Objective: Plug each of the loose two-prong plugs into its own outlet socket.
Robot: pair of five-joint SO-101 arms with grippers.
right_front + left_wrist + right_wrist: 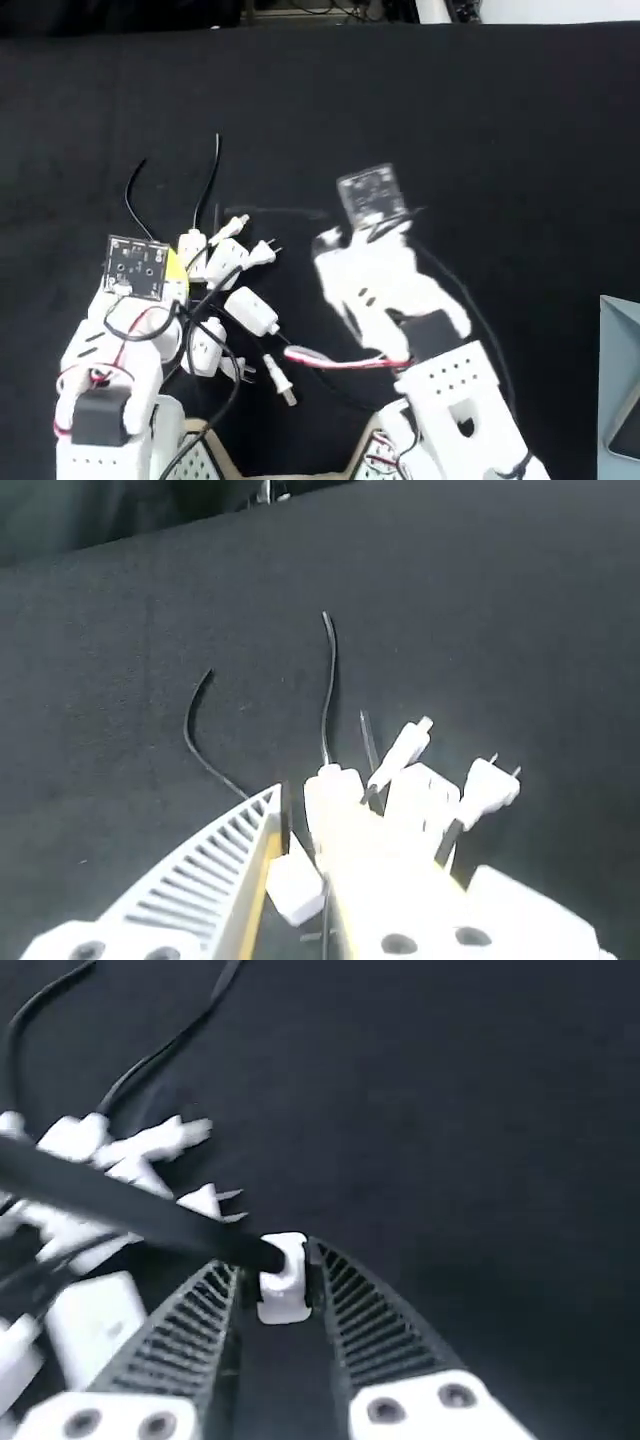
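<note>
Down at the near table edge stand two arms, side by side. The right gripper point(283, 1250) is pinched tight on one white connector point(283, 1285) trailing a black cable point(120, 1205). The left gripper point(300, 792) straddles a white block point(295, 885); whether it grips, I cannot tell. Beyond, on the black cloth point(480, 120), lies a tangle of white plugs point(225, 290). Three show prongs; the rest are hard to count.

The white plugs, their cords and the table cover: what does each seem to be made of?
White plugs: likely moulded plastic, smooth with a slight sheen and rounded edges.
Cords: probably a rubber or vinyl sheath; thin, black, bending freely.
Table cover: seemingly cloth, matte black, showing no reflections.
</note>
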